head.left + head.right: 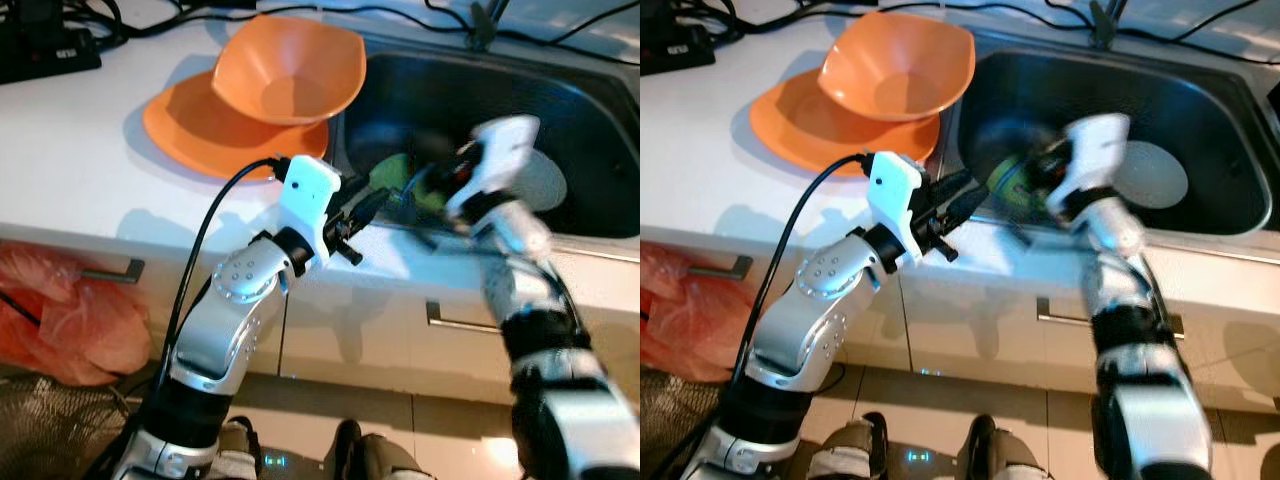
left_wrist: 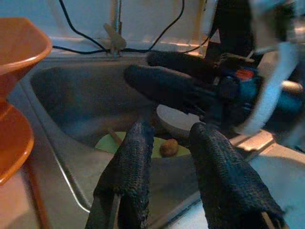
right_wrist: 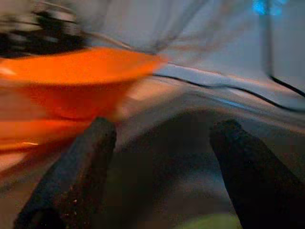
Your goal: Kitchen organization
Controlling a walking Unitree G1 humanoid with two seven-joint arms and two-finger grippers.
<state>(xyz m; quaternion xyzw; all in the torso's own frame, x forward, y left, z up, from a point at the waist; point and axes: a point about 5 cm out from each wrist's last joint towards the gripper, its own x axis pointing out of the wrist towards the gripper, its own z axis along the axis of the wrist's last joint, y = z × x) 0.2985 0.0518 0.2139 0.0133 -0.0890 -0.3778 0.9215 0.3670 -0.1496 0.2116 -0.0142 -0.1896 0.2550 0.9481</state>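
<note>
Sideways, both open claws (image 1: 375, 205) over sink (image 1: 590, 120).

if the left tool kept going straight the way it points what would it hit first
Probably the right tool, which crosses just ahead of the left tool over the sink. Past it lie a green plate and a small brown lump in the basin; depth is unclear.
</note>
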